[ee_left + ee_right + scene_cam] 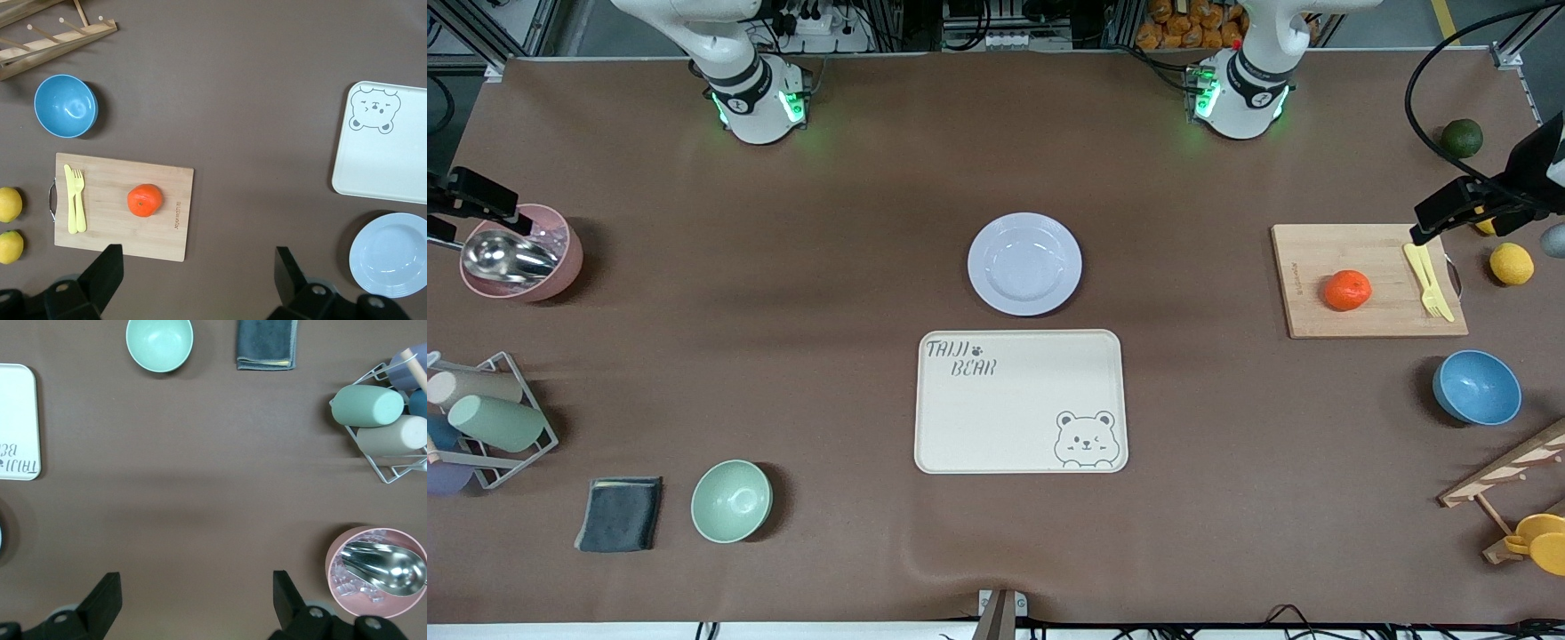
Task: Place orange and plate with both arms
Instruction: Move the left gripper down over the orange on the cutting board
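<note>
The orange lies on a wooden cutting board toward the left arm's end of the table; the left wrist view shows it too. The pale lavender plate sits empty mid-table, just farther from the front camera than the cream bear tray. It also shows in the left wrist view. My left gripper is open and empty, high over the table by the board. My right gripper is open and empty, high over bare table beside the pink bowl.
A yellow fork and knife lie on the board. Lemons, a dark green fruit, a blue bowl and a wooden rack are near it. At the right arm's end are a pink bowl, cup rack, green bowl and grey cloth.
</note>
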Robot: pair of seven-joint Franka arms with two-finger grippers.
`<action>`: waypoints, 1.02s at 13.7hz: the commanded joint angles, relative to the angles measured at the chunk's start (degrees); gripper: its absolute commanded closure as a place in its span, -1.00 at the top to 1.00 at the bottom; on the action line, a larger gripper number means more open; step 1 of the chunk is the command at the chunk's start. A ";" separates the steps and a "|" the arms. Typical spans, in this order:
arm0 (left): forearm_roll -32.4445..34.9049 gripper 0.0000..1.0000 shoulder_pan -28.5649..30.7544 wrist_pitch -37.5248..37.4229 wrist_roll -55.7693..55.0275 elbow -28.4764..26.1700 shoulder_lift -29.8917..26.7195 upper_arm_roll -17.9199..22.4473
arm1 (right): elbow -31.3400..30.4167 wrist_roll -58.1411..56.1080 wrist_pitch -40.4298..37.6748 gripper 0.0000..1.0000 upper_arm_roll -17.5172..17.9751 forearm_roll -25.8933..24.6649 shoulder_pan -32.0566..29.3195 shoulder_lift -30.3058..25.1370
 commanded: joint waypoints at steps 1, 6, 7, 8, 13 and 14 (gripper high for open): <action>0.01 1.00 0.21 -1.22 -0.38 1.15 -0.06 0.01 | -0.32 -0.86 0.50 1.00 0.79 -1.88 -0.67 -0.61; 4.75 1.00 -0.14 -1.40 0.05 0.98 0.03 -0.61 | -0.32 -0.16 3.05 1.00 1.84 -2.24 -0.67 0.97; 4.67 1.00 0.03 -1.48 0.06 0.54 -0.06 -0.70 | -0.32 -0.16 2.87 1.00 1.84 -2.24 -0.58 0.88; 4.58 1.00 -0.05 -2.44 -0.38 0.01 -0.06 -0.70 | -0.32 -0.16 2.87 1.00 1.84 -2.24 -0.32 0.97; 4.58 1.00 0.30 -2.90 -0.56 -5.17 0.12 -0.70 | -0.41 -0.60 2.35 1.00 1.84 -1.71 -0.49 1.67; 4.58 1.00 0.65 -2.02 -0.38 -6.31 -0.06 -0.61 | -0.41 -0.60 2.34 1.00 1.84 -1.71 -0.49 2.11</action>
